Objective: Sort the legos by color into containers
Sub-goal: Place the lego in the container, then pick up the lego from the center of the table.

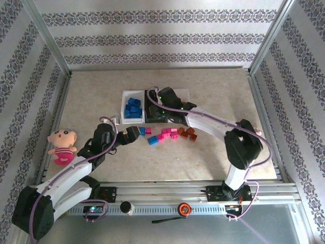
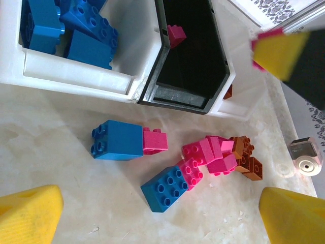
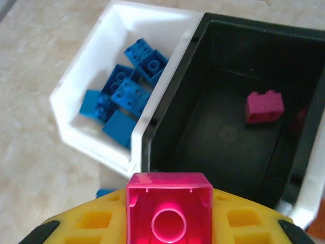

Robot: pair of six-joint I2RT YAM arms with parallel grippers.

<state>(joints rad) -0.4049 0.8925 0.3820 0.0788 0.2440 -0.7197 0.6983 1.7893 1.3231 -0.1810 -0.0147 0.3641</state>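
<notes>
1. No text, label, brand, number or sign can be read on anything
2. The pink brick (image 3: 169,203) gripped in the right claw (image 3: 169,223) is bare plastic, with no lettering that can be made out
3. The trays (image 3: 147,28) just ahead of that claw carry no legible marking

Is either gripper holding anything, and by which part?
The right gripper clamps a pink brick by two opposite side walls, hollow underside toward its camera. The left gripper is open, empty.
</notes>
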